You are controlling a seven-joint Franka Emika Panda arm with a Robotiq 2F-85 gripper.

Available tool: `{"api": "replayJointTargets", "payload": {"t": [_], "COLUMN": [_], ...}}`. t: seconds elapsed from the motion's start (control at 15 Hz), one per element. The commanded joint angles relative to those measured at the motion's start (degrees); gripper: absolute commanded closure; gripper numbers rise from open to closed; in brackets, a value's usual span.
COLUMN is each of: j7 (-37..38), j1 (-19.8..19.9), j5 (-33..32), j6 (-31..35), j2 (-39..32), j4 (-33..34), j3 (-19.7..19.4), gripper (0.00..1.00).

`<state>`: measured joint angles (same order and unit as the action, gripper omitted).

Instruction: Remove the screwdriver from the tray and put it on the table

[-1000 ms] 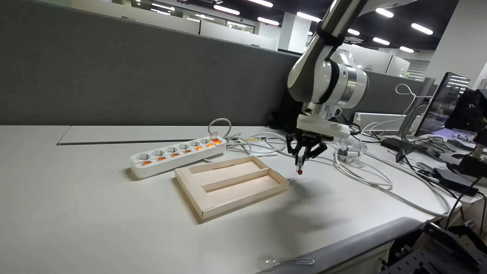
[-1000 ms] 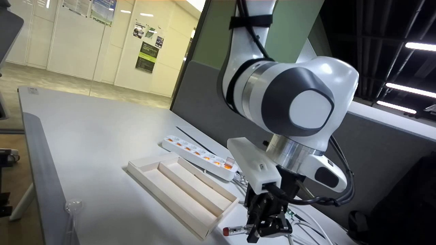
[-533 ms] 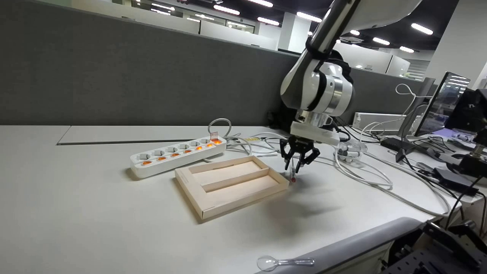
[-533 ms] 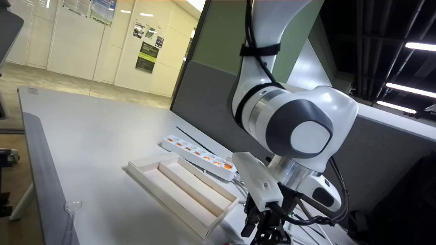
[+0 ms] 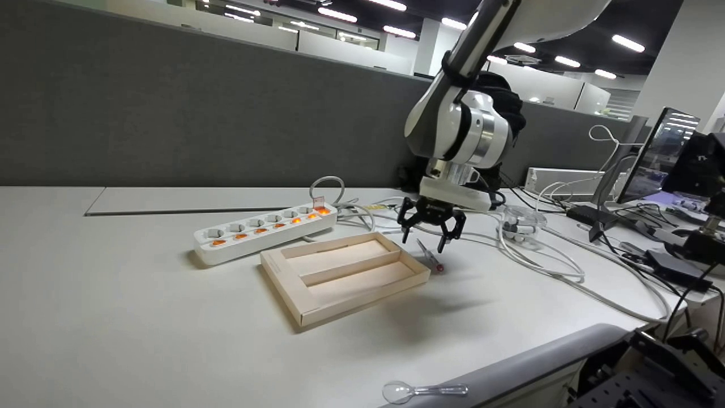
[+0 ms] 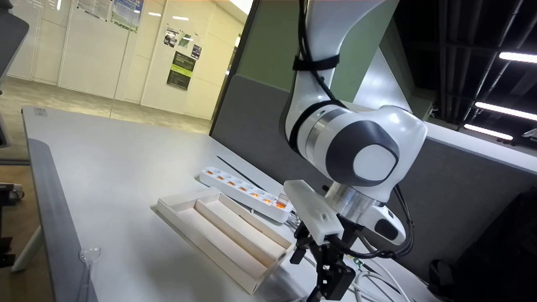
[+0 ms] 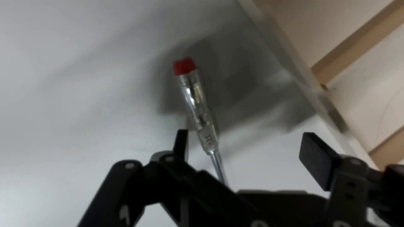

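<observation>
The screwdriver [image 5: 433, 260] lies on the white table [image 5: 141, 317] just beside the short end of the wooden tray [image 5: 283, 279]. Its clear handle with a red cap [image 7: 184, 66] shows in the wrist view, while part of its shaft is covered by a finger. My gripper [image 5: 422, 242] stands low over it, jaws spread wide. In the wrist view the screwdriver runs between the fingers, nearer the left one and touching neither pad [image 7: 318, 159]. Both long compartments of the tray hold nothing. An exterior view has the gripper [image 6: 305, 276] at its lower edge, hiding most of the screwdriver.
A white power strip [image 5: 263, 233] with orange lights sits behind the tray. White cables [image 5: 555, 272] and a clear plastic container [image 5: 522, 222] spread to the right. A transparent spoon [image 5: 425, 391] lies by the front edge, and a grey partition [image 5: 215, 113] rises behind.
The gripper came down towards the table and shifted closer to the tray. Its jaws parted and let go of the screwdriver, which dropped from hanging in the grip to lying flat.
</observation>
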<state>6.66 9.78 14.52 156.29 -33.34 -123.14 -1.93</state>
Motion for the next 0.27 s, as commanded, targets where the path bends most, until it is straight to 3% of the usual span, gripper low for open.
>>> {"api": "replayJointTargets", "payload": {"t": [0.0,0.2], "j7": [2.4,2.8], "j1": [-2.8,-4.7], "j5": [-0.5,-0.6], "j6": [-3.4,-4.8], "j2": [4.3,6.5], "j4": [-2.1,-3.6], "j3": [-0.6,-0.4], "gripper": [0.0,0.0]}}
